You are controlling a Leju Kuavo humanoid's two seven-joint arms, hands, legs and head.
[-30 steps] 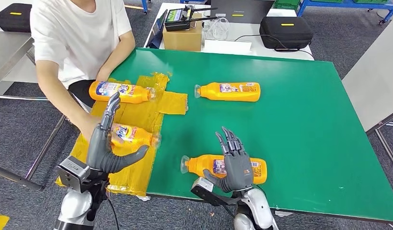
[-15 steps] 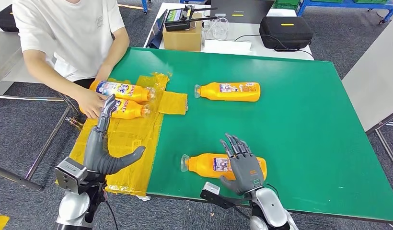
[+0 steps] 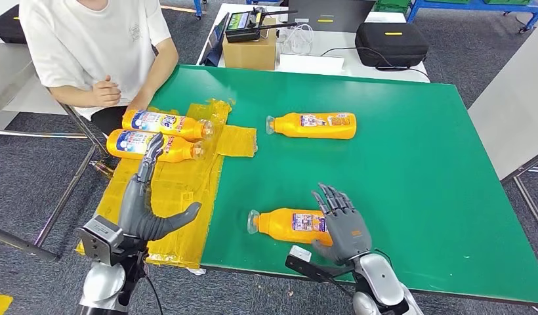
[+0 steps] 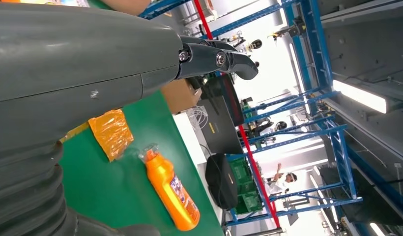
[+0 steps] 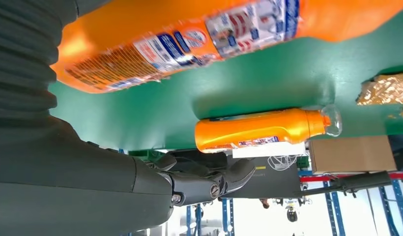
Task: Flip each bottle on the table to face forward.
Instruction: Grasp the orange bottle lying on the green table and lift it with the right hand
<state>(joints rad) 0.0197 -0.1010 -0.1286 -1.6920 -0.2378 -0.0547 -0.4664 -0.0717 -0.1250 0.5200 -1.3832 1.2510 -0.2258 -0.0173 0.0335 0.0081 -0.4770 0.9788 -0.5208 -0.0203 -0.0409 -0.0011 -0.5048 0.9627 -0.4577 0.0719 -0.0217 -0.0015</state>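
**At the table's near edge: right hand poised over the near bottle**

On the green table [image 3: 411,151], four orange bottles lie on their sides. The near bottle [image 3: 289,225] rests close to the front edge, cap to the robot's left, small-print label up. The right hand [image 3: 344,226] sits at its base end, fingers spread and raised, gripping nothing; whether the palm touches the bottle cannot be told. The left hand [image 3: 147,200] hangs over the yellow sheet [image 3: 181,190], fingers apart, thumb out, empty. The far bottle [image 3: 312,125] lies mid-table, well apart. Two bottles [image 3: 163,134] lie side by side on the sheet, blue labels up, near a seated person [image 3: 96,46].

Judgement: the step in hand is rolling the near bottle over. The hand should close across the body's middle, not the tapering neck, and turn it about its long axis.

Materials: the bottles are glossy, smooth plastic with flattened bodies, clear caps and slick printed labels, likely slippery. The table surface is matte. The sheet is crinkled, shiny tape-like film.
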